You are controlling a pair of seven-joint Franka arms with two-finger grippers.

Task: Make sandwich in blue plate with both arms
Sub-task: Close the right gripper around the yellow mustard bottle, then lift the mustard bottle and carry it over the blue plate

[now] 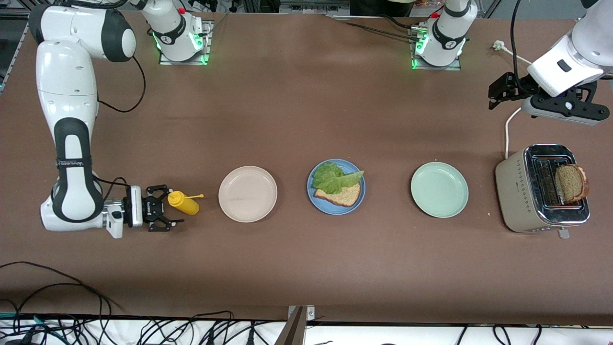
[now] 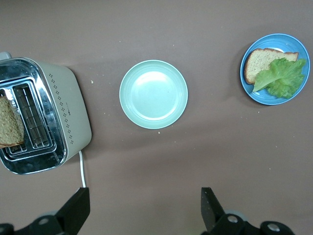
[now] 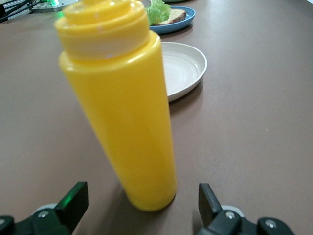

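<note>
1. front view shows us the right gripper [image 1: 165,209] spread wide, low by the yellow squeeze bottle [image 1: 183,202], not pinching it.
2. our left gripper [image 1: 498,93] hangs spread, toaster [image 1: 522,191] below it.
3. blue plate [image 1: 311,196] with bread [image 1: 342,195] and lettuce [image 1: 333,177] sits between them.
4. we judge sauce comes next: close on the bottle.

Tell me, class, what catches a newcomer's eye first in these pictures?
Probably the blue plate mid-table, holding a bread slice topped with lettuce. Next, the yellow bottle at the right arm's end, with the open right hand just short of its base, and the toaster holding bread at the left arm's end.
</note>
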